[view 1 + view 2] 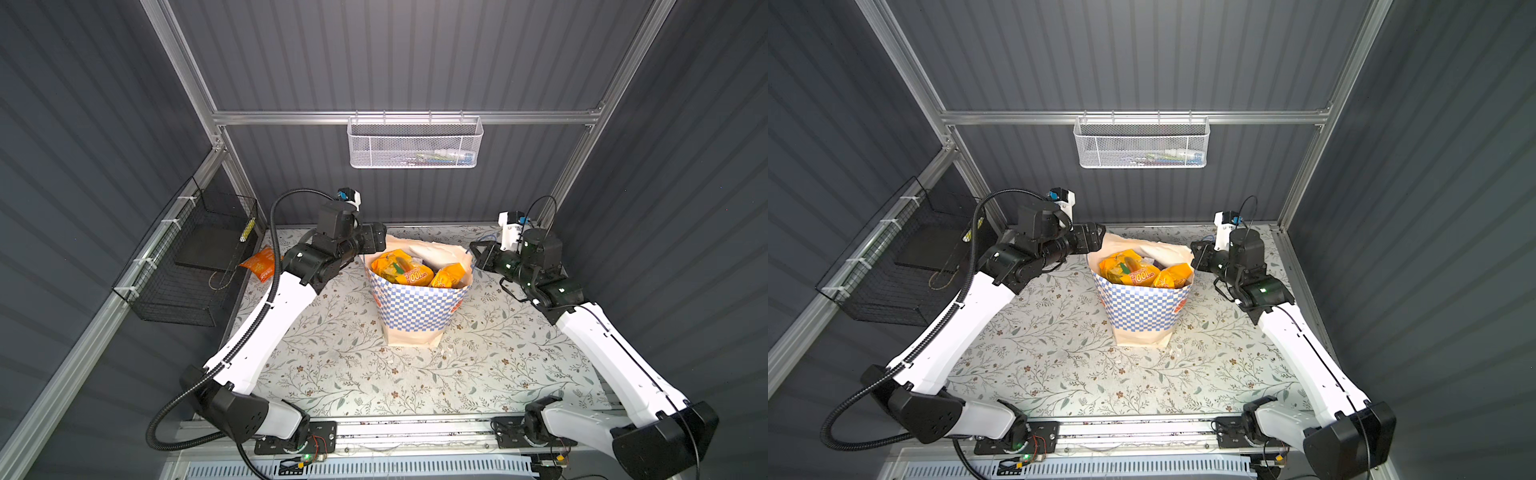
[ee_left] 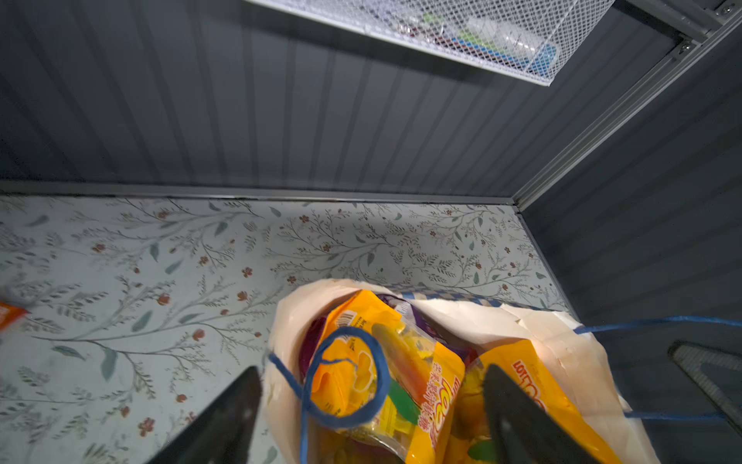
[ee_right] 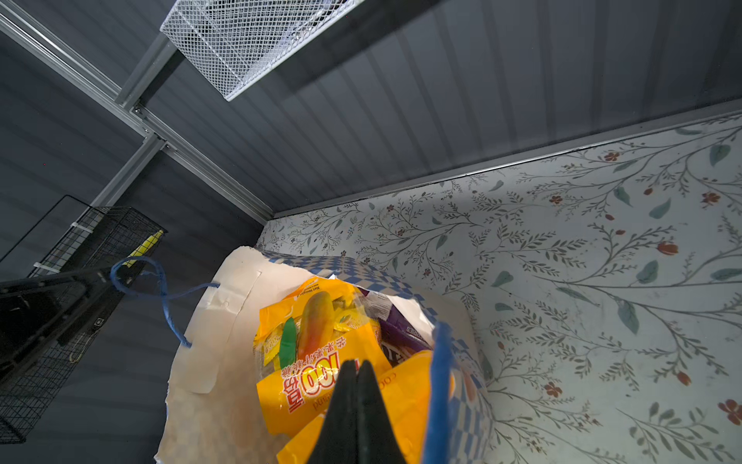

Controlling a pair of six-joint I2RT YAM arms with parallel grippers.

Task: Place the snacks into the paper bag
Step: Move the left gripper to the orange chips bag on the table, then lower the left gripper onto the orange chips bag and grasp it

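Observation:
The checkered paper bag [image 1: 415, 307] [image 1: 1138, 307] stands upright mid-table, mouth open. Yellow snacks marked "100" [image 1: 399, 268] [image 2: 401, 369] [image 3: 313, 385] fill its top, with a purple packet [image 3: 405, 333] beneath. A small orange packet [image 1: 259, 264] [image 2: 10, 315] lies on the table at the far left, behind my left arm. My left gripper [image 1: 380, 239] [image 2: 373, 401] is open over the bag's left rim, and a blue cord handle [image 2: 345, 377] loops loose between its fingers. My right gripper [image 1: 473, 249] [image 3: 357, 363] is shut at the right rim. The other blue handle [image 3: 437, 361] runs beside its fingers.
A white mesh basket [image 1: 415, 143] hangs on the back wall. A black wire basket [image 1: 195, 257] is fixed to the left wall by the orange packet. Floral cloth [image 1: 353, 353] covers the table, and grey walls close in on three sides.

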